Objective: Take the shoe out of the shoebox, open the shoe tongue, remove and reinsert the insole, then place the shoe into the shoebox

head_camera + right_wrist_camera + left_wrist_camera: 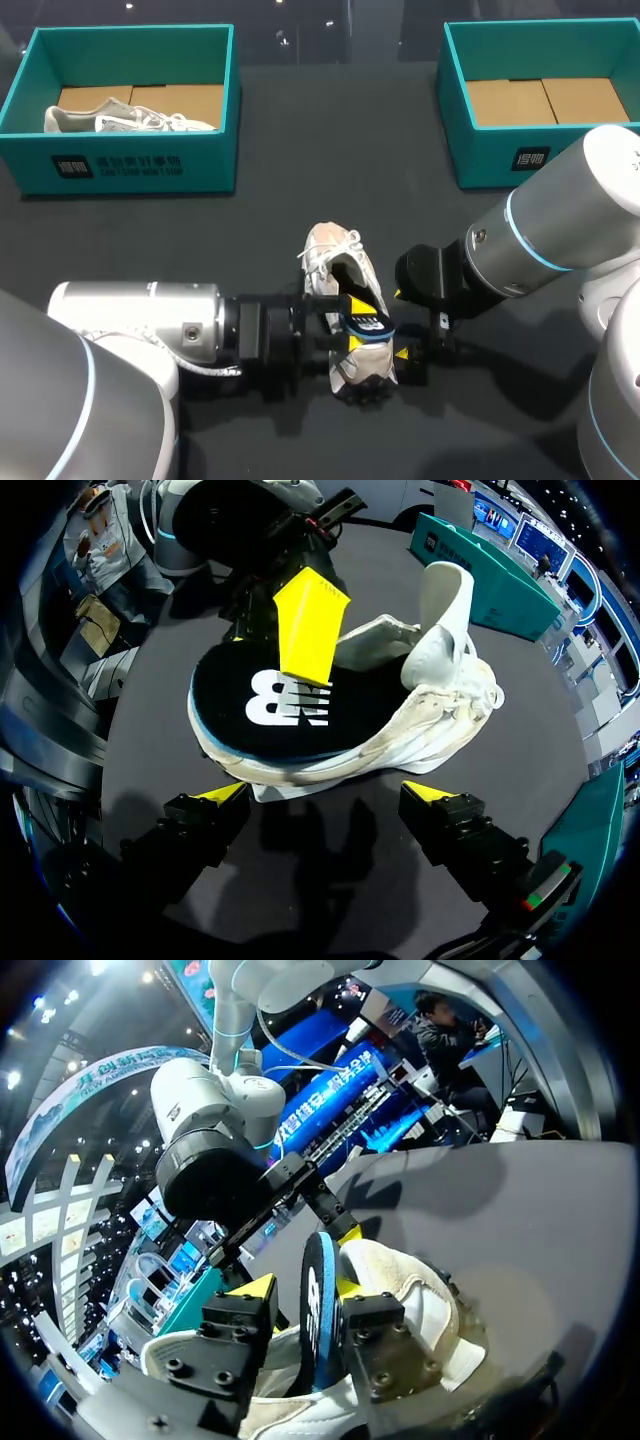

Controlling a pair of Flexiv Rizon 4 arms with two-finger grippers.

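The white shoe (pixel 325 250) lay near the middle of the dark table (pixel 300 150), well apart from the two teal boxes at the far edge, with its toe toward them and its heel toward the robot. Its tongue (pixel 445 600) stood pulled up, away from the opening. The black, blue-edged insole (pixel 368 322) stuck partway out at the heel end, its rear part raised above the collar and its fore part reaching down into the shoe.

The left end effector (pixel 357 322) sat at the shoe's left side and was closing on the insole. In the left wrist view the insole (pixel 320 1300) stood edge-on between that end effector's (pixel 300 1286) two fingers, over the shoe (pixel 420 1300). In the right wrist view one of its yellow fingertips (pixel 310 620) was just in front of the insole's printed top face (pixel 270 705).

The right end effector (pixel 401 325) sat low over the table, just beside the shoe's right side, with its fingers spread wide and gripping nothing. In its own wrist view (pixel 328 795) the shoe (pixel 430 710) lay just ahead of the tips — not between them.

The left shoebox (pixel 130 165) held a second white sneaker (pixel 130 120). The right shoebox (pixel 490 150) showed its brown cardboard floor.
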